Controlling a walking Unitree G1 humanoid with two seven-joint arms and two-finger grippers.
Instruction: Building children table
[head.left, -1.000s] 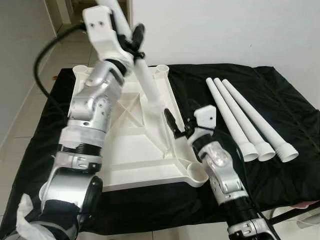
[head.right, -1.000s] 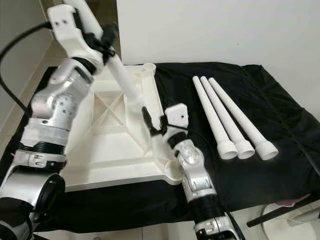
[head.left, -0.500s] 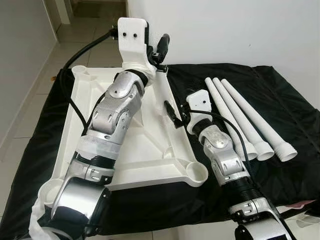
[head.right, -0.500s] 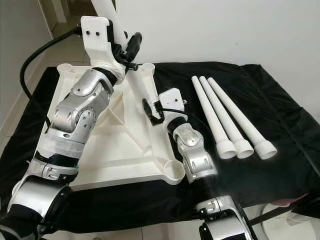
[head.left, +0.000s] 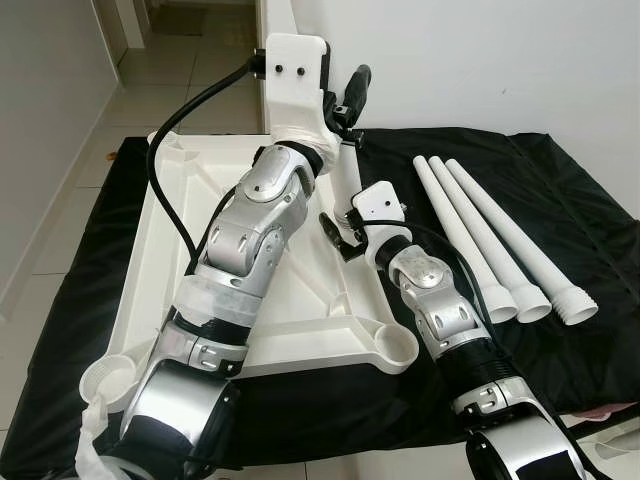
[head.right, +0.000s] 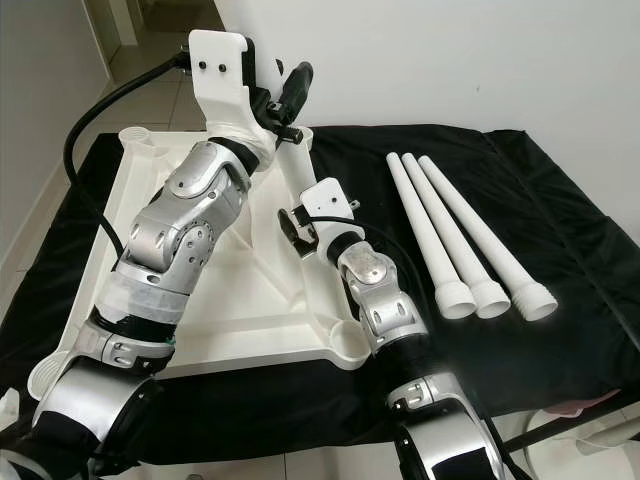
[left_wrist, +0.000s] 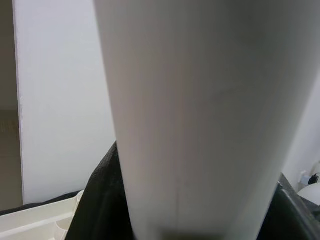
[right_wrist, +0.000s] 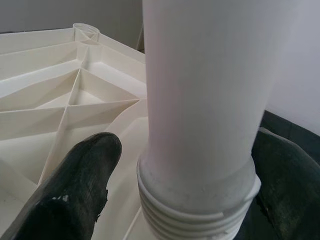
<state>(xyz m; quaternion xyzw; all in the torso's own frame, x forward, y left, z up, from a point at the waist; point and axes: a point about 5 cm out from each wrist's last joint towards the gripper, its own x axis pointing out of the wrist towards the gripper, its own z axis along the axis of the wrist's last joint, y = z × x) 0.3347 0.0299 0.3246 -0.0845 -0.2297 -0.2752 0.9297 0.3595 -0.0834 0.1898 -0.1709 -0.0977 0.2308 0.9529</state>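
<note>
The white tabletop (head.left: 165, 235) lies upside down on a black cloth, its ribs facing up. My left gripper (head.left: 345, 100) is raised over the tabletop's right edge, shut on a white table leg (head.left: 346, 182) that stands nearly upright. That leg (left_wrist: 200, 115) is seen close up in the left wrist view. My right gripper (head.left: 338, 232) sits at the leg's lower end, open. One of its black fingers (right_wrist: 75, 185) stands on either side of the threaded end (right_wrist: 197, 205), with a gap showing. The end is not in a corner socket.
Three more white legs (head.left: 500, 240) lie side by side on the cloth (head.left: 560, 200) to the right of the tabletop. Round sockets show at the near right corner (head.left: 396, 348) and near left corner (head.left: 105, 375). A wall stands behind and tiled floor lies to the left.
My left arm has swung the leg to the right and set it more upright over the right edge. My right gripper has moved farther in, up to the leg's lower end.
</note>
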